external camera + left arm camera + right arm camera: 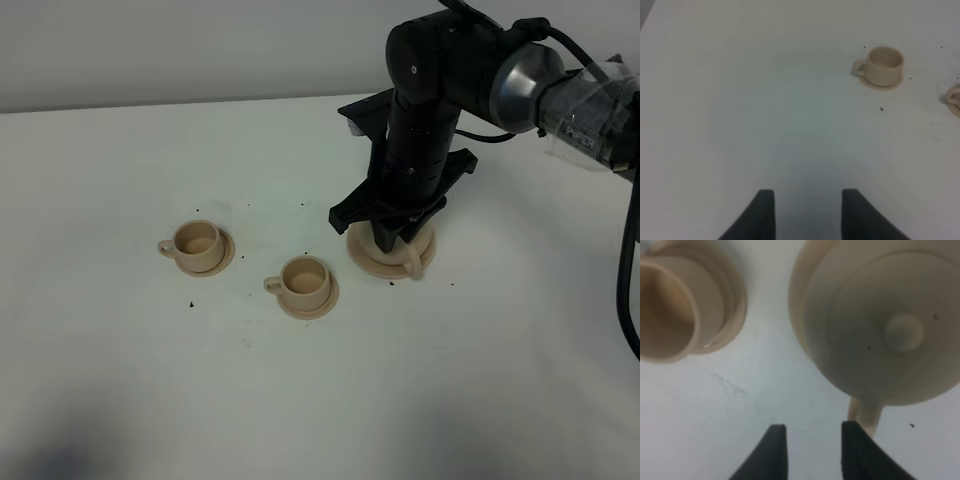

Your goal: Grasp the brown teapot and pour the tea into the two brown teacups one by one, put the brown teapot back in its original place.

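— Where is your brown teapot (pixel 890 330)?
— On its wide saucer (pixel 362 263), under your right arm (pixel 420 130). Right fingers (pixel 775 450) parted, handle (pixel 865 415) just beside one, nothing held. Left fingers (pixel 762 212) released above the surface (pixel 740 100).

The brown teapot (pixel 865 315) and two brown teacups (pixel 197 240) (pixel 305 280) are showing smooth, matt ceramic; the tabletop (pixel 120 380) is looking smooth and matt; the right claw (pixel 812 429) is showing matt black plastic.

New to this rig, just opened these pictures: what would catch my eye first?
The black right arm bent down at the right of the exterior view, its gripper low over the brown teapot. Left of it, two teacups stand on their saucers, apart, on the white table.
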Action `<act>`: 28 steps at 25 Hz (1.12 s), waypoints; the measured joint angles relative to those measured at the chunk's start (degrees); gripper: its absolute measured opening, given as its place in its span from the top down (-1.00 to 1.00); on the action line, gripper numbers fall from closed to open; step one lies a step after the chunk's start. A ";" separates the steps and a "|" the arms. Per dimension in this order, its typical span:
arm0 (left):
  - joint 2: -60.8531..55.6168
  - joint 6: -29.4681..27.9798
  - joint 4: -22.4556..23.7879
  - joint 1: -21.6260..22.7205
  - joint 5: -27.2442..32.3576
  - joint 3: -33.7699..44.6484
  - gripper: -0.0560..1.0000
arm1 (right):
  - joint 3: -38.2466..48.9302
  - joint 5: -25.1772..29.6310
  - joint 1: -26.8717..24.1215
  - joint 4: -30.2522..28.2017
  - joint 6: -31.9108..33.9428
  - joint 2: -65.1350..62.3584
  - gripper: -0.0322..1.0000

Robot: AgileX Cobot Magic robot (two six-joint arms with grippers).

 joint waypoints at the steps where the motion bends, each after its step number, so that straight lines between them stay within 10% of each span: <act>1: 0.00 0.00 0.00 0.00 0.00 0.00 0.20 | 0.00 0.00 -0.58 0.06 0.32 0.00 0.39; 28: 0.00 0.07 0.00 0.00 0.00 0.00 0.20 | 0.00 0.97 -3.67 1.96 2.33 4.68 0.40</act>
